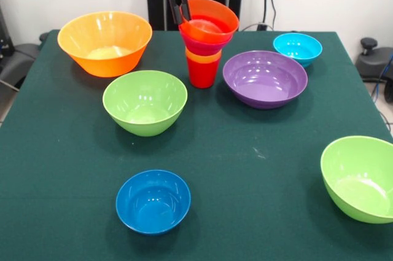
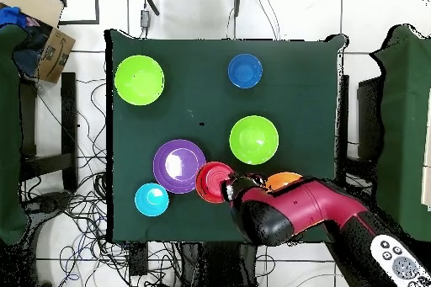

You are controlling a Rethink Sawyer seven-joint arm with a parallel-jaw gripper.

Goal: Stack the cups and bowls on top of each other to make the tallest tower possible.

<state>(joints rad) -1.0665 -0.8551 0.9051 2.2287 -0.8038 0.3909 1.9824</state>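
Nearest, the dark blue bowl (image 1: 153,201) is sitting loose on the green table (image 1: 258,212), waiting its turn. Far back, the gripper (image 1: 182,12) is clenching the rim of the orange bowl (image 1: 209,21), seating it tilted atop the tower (image 1: 204,49); next, I judge, leveling it and releasing it gently.

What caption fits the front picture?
Gripper at the rim of the orange bowl topping the tower.

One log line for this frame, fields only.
gripper at rim of orange bowl topping tower | grip: cannot tell | loose bowls: six
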